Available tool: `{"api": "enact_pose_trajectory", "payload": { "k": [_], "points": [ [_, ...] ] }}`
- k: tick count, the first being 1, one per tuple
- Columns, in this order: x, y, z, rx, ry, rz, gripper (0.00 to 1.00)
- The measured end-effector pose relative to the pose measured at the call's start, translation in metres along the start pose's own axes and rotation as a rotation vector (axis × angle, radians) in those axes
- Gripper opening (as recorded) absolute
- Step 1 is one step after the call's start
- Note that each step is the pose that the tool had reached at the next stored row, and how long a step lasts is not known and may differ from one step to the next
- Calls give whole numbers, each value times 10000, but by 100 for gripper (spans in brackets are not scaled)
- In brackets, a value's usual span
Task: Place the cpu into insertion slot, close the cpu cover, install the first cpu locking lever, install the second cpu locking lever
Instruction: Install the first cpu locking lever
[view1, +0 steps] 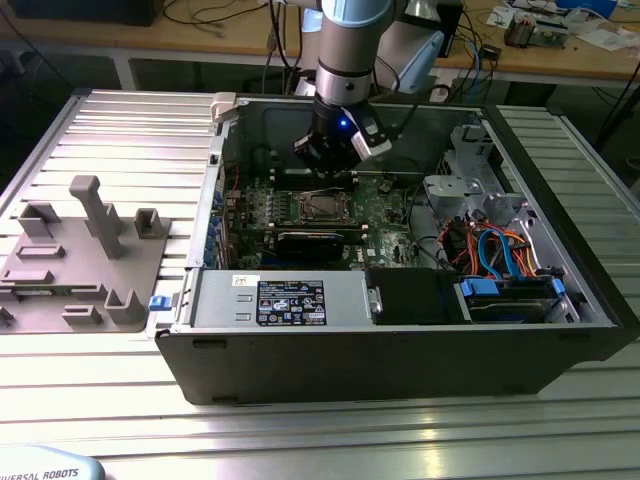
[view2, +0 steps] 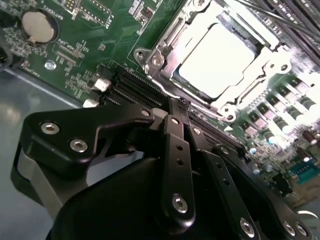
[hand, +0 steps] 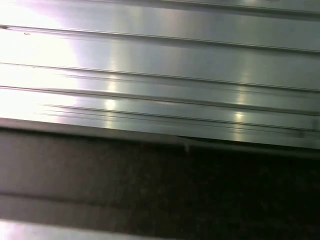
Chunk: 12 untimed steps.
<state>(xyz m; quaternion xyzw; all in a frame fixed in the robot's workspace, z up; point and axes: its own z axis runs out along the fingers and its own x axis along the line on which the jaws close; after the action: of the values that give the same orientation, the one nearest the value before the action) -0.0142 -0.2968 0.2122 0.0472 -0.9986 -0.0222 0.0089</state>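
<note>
The cpu (view2: 217, 55), a flat square with a pale silver top, lies in the insertion slot (view2: 150, 57) on the green board. The silvery cpu cover (view2: 250, 92) lies flat around it as a frame. A thin wire lever (view2: 195, 106) runs along the socket's edge closest to my fingertips. My black gripper (view2: 177, 106) is shut, its tips pressed together right at that lever and socket edge; whether they touch it I cannot tell. In the exterior view the gripper (view1: 335, 168) hangs inside the open computer case just behind the socket with the cpu (view1: 321, 207).
Long black memory slots (view2: 135, 87) run beside the socket, and a coin battery (view2: 37, 26) sits further off. A power supply box (view1: 280, 300), drive bays with cables (view1: 500, 250) and the case walls (view1: 400, 360) surround the board. A grey fixture tray (view1: 80, 250) lies at the exterior view's left. The first wrist view looks at ribbed aluminium table (hand: 160, 65).
</note>
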Motion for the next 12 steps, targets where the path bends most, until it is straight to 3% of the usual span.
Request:
{"api": "enact_pose_trajectory", "payload": {
  "k": [2, 12],
  "points": [
    [31, 4, -31, 7, -52, -5, 11],
    [328, 43, -28, -30, -204, -9, 11]
  ]
}}
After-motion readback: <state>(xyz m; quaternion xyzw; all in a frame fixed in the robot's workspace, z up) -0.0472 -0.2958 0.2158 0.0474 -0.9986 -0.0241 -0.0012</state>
